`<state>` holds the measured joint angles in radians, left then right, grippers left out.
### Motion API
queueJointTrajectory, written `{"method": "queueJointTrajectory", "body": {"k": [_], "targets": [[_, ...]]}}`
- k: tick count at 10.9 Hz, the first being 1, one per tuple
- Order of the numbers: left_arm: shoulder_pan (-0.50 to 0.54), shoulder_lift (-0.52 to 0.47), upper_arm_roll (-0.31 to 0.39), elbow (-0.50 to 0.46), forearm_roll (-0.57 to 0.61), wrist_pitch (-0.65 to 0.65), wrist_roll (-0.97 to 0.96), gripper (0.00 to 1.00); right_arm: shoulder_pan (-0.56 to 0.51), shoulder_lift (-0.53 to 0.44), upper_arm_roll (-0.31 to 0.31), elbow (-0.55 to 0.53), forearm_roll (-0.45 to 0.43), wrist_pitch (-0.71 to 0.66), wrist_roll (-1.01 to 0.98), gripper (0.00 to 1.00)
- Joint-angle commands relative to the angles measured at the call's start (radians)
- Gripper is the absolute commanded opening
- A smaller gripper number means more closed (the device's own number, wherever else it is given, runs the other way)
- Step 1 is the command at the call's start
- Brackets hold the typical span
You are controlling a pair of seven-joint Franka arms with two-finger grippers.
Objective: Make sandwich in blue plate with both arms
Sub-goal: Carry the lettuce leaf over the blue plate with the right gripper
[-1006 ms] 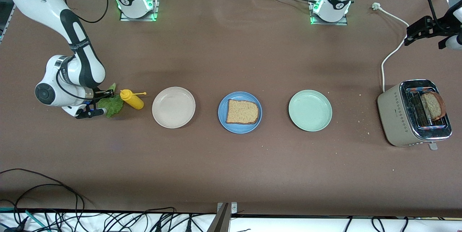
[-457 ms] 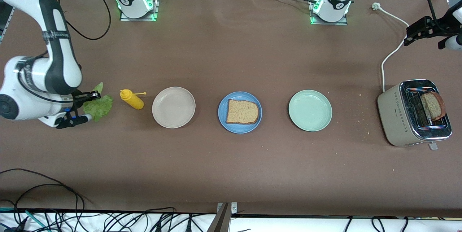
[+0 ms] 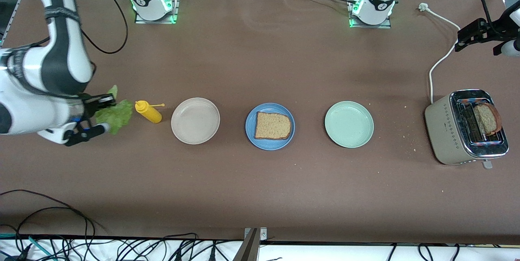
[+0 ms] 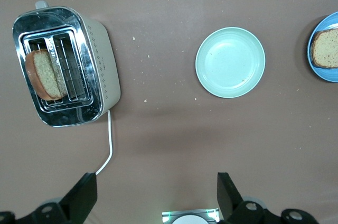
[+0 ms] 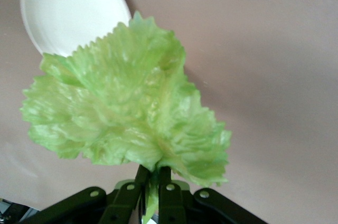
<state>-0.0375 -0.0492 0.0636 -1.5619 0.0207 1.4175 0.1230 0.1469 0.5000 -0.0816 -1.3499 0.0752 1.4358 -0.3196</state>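
One thin pinch at the stem was all that secured the lettuce leaf (image 5: 127,113) when I reviewed this moment. The right gripper (image 3: 94,115), clamped tight on the leaf's base, hung in the air over the right arm's end of the table (image 3: 260,196), beside the yellow squeeze bottle (image 3: 148,111).

Risks as I judged them:
- The leaf was limp and crinkled, with a frilled edge. A fast swing toward the beige plate (image 3: 250,132) could have made it flap, fold or tear out of the pinch.
- The bottle stood between the gripper and the plates. A low carry could have knocked it over.
- The beige plate (image 3: 195,120) lay first along the path. An early release would have dropped the leaf short of it.

The blue plate was shallow, round plastic with a raised rim, sitting between the beige plate and the pale green plate (image 3: 349,124). It held one square, grainy brown bread slice (image 3: 272,126) with a darker crust. A second slice (image 4: 43,75) stood in the toaster (image 3: 463,129), a cream body with a chrome top.

The left gripper (image 4: 157,192) waited high above the left arm's end of the table, fingers fully spread, holding nothing.
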Motion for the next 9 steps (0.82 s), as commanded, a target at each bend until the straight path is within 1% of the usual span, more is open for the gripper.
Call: {"method": "queueJointTrajectory", "body": {"k": [1,2,4,5,7,9], "targets": [[0.004,0.0,-0.007,0.007,0.024,-0.011,0.012,1.0,0.176,0.023,-0.001,0.051,0.015,-0.011,0.254,0.01],[0.004,0.0,-0.007,0.006,0.022,-0.011,0.012,1.0,0.215,0.032,0.006,0.055,0.053,0.012,0.331,0.01],[0.004,0.0,-0.007,0.007,0.021,-0.011,0.014,1.0,0.293,0.075,0.006,0.054,0.156,0.113,0.483,0.01],[0.004,0.0,-0.007,0.008,0.021,-0.011,0.014,1.0,0.334,0.103,0.006,0.054,0.182,0.186,0.503,0.02],[0.007,0.0,-0.005,0.006,0.019,-0.011,0.014,1.0,0.388,0.165,0.013,0.055,0.198,0.341,0.49,0.02],[0.008,0.0,-0.005,0.006,0.019,-0.011,0.014,1.0,0.405,0.236,0.071,0.055,0.265,0.54,0.493,0.02]]}}
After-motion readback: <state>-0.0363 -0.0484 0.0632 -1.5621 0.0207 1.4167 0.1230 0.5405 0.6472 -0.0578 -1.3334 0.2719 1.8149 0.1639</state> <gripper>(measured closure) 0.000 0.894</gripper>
